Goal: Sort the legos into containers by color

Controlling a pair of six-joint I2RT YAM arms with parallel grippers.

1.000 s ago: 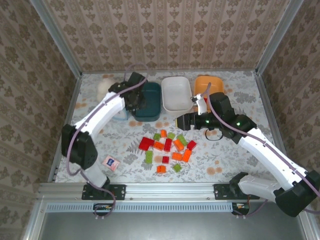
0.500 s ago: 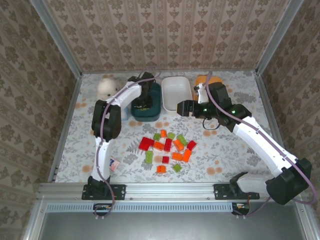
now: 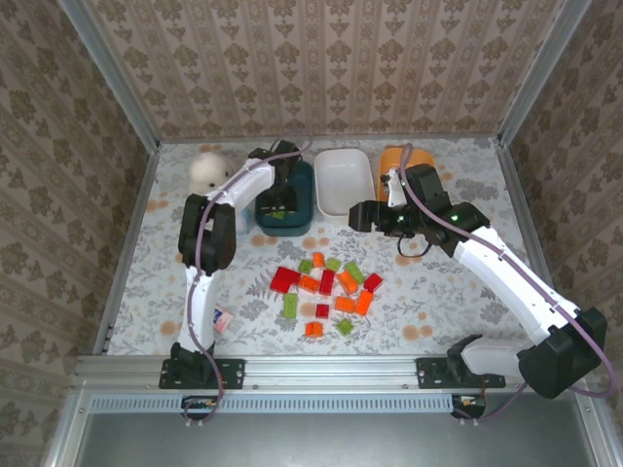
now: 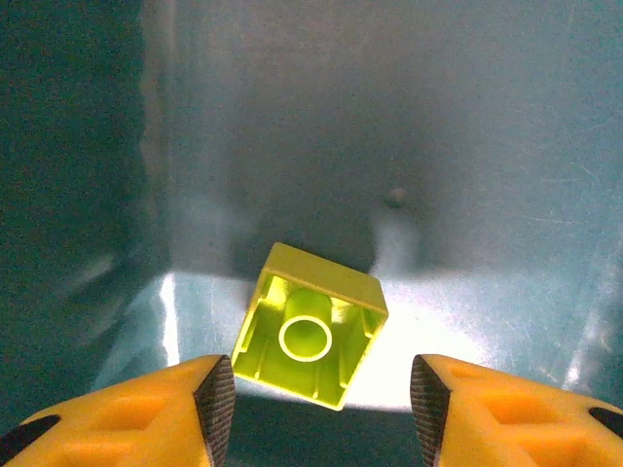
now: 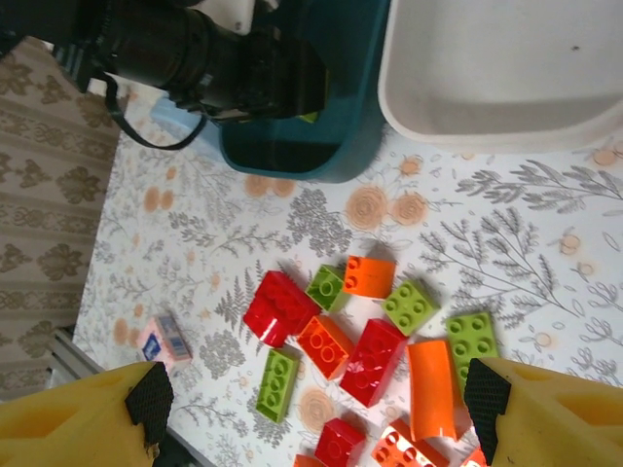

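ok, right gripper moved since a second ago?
Yes. The right gripper has gone away from the lego pile, up to the white tub's near right corner.

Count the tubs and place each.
3, in a far row: dark teal tub left, white tub middle, orange tub right, partly hidden by the right arm.

overhead and wrist views share teal tub (image 3: 302,195).
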